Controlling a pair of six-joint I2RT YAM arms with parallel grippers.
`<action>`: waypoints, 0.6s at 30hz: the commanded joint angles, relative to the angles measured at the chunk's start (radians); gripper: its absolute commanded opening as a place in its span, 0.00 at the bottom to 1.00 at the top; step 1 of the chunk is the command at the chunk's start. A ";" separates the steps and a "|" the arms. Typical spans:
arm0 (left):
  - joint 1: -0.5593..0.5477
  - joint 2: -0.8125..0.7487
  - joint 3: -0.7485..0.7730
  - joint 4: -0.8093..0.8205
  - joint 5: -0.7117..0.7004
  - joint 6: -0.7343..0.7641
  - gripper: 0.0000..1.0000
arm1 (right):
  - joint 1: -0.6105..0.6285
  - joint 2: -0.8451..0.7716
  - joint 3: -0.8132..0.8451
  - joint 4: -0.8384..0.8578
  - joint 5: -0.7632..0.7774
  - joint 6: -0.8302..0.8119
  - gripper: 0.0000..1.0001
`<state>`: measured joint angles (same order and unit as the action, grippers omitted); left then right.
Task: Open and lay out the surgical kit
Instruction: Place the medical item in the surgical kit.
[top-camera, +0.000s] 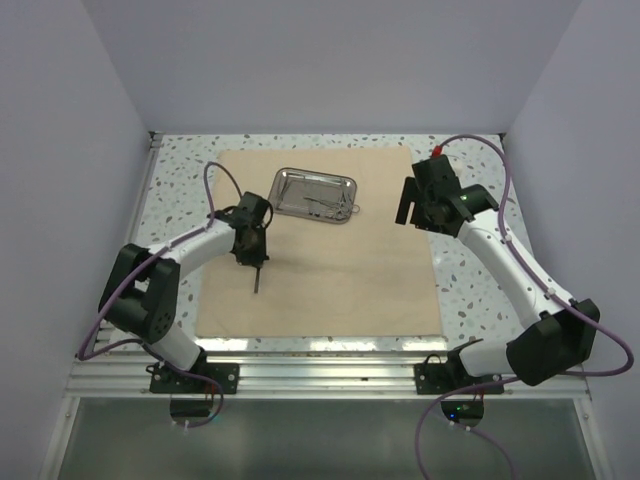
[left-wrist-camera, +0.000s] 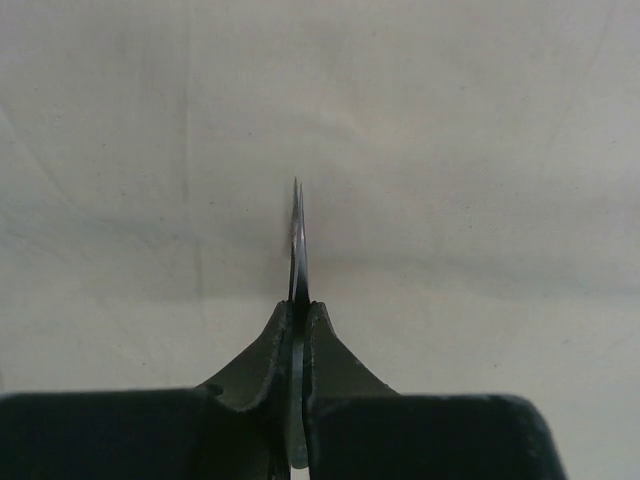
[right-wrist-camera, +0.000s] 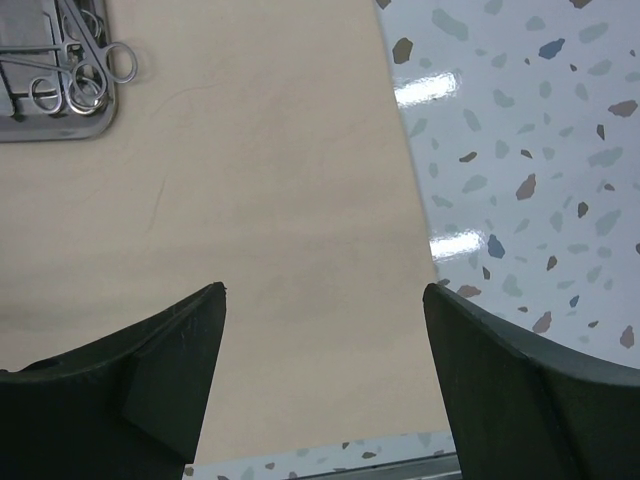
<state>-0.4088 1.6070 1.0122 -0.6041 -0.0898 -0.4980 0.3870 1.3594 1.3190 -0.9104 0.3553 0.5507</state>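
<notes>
Item: slim steel tweezers (left-wrist-camera: 298, 235), light, stiff, slippery, which I pinch by the shank in my left gripper (left-wrist-camera: 299, 320) over the cloth wrap (top-camera: 330, 270); tray (top-camera: 315, 194) near; right gripper (right-wrist-camera: 325, 375) wide, empty.

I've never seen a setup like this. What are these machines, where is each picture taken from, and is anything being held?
Two robot arms are bolted at a table's near edge. The overhead view shows both; the other two come from cameras on each wrist. A tan cloth wrap lies spread on the speckled table, with a steel tray of instruments on it. The left gripper is shut on a slim pointed metal tool, probably tweezers, above the cloth. The right gripper is open and holds nothing, near the cloth's right edge.
</notes>
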 joint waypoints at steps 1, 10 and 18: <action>-0.010 -0.013 -0.069 0.205 0.038 -0.031 0.00 | 0.003 -0.009 -0.006 0.025 -0.022 0.020 0.83; -0.054 0.005 -0.198 0.143 0.018 -0.103 0.00 | 0.003 -0.039 -0.059 0.021 -0.018 0.034 0.83; -0.097 -0.166 -0.204 -0.120 0.048 -0.134 0.00 | 0.001 -0.063 -0.098 0.007 0.008 0.018 0.83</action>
<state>-0.4992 1.4933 0.8001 -0.5438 -0.0704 -0.6025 0.3870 1.3334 1.2289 -0.9062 0.3466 0.5674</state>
